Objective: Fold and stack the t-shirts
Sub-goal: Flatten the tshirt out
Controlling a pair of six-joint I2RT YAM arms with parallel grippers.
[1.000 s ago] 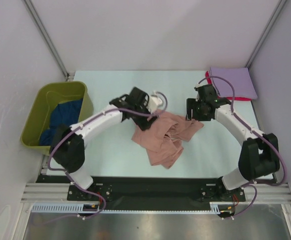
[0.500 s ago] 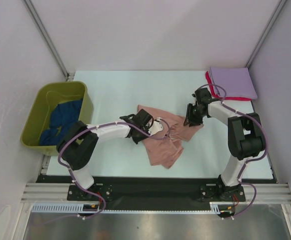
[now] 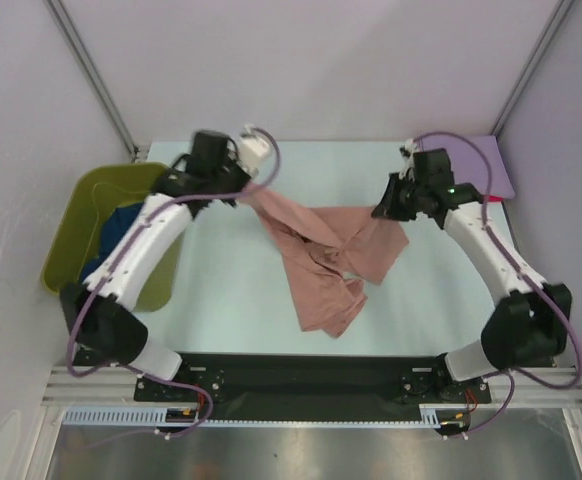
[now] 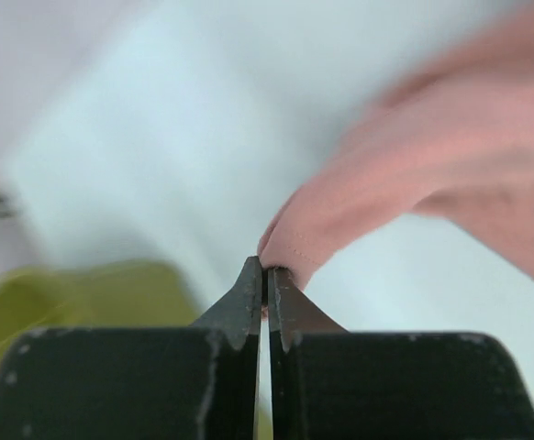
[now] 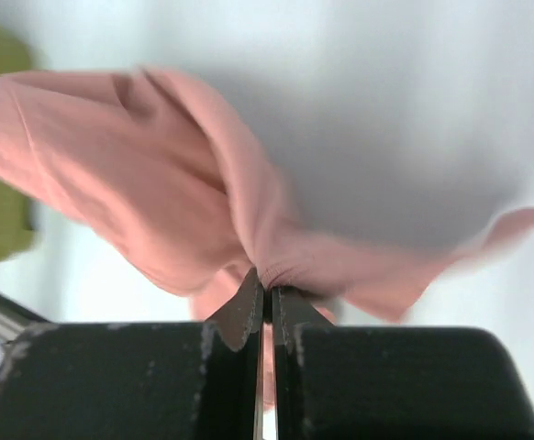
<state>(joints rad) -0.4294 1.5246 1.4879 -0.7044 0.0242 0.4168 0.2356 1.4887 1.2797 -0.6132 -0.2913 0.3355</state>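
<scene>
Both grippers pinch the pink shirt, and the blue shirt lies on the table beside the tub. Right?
Not quite. The top view shows the blue shirt inside the tub, not on the table. The left gripper and right gripper do both pinch the pink shirt.

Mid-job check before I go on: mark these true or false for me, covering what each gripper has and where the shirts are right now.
1. The left gripper and the right gripper are each shut on the salmon-pink shirt. True.
2. The lavender shirt lies folded at the far right corner of the table. True.
3. The dark blue shirt is stacked on the lavender shirt. False: it sits in the olive-green tub.
4. The salmon-pink shirt is neatly folded. False: it is crumpled and stretched between the two grippers, with its lower part on the table.
</scene>
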